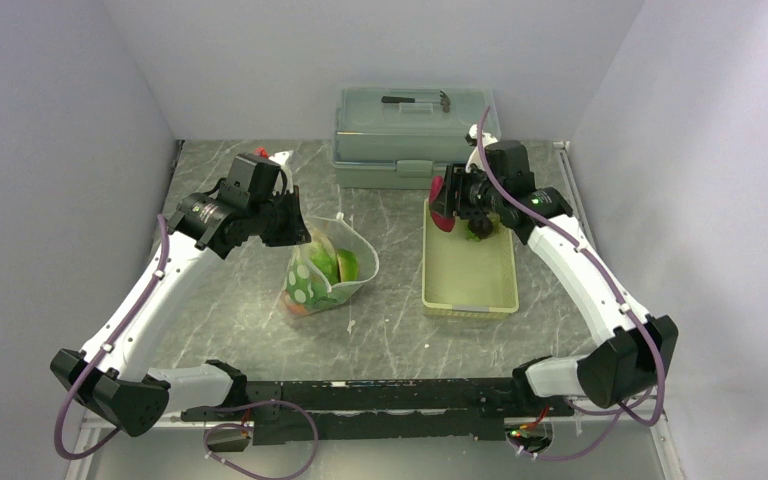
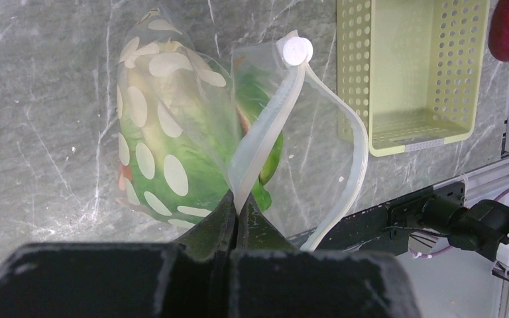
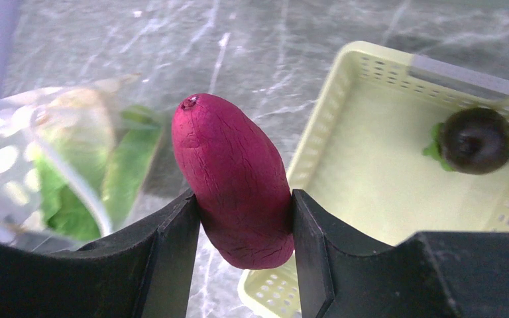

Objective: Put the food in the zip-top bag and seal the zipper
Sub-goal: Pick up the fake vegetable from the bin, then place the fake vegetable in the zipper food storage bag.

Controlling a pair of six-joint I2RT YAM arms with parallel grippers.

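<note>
The zip-top bag [image 2: 172,132] stands on the tabletop [image 1: 240,310] between my left arm and the pale perforated tray [image 1: 470,312], its mouth gaping upward. It is clear, soft and dotted with white ovals, and bulges with green: lettuce [image 3: 66,205] presses against the wall, and an orange-red piece [image 1: 298,307] shows low down. The zipper [image 2: 275,112] runs as a narrow clear strip from a white slider [image 2: 294,50] at one end of the mouth straight down into my left claw [image 2: 236,202]. That claw is pressed together on the strip — the two dark tips meet with only the plastic between them. The opposite lip curves away in a loose arc, so the mouth is unsealed.

My left arm lies folded, elbow low by the near left corner, forearm slanting up across the tabletop, wrist bent so the claw comes at the bag's top edge from the left.

My right claw [image 3: 243,199] is clamped on the magenta-purple root [image 3: 238,179], gripping its lower half with the jaws partly apart around its width. The root is oblong, finely wrinkled, tilted with its blunt end upward. It hangs in the air over the tray's rim on the side facing the bag, apart from the bag itself. The right arm rises from its elbow at the near right and reaches over the tray's far end.

In the tray lies a dark round piece [image 3: 475,140] with a bit of green under it. Behind the tray, against the back wall, sits a lidded grey-green box [image 1: 415,125].
</note>
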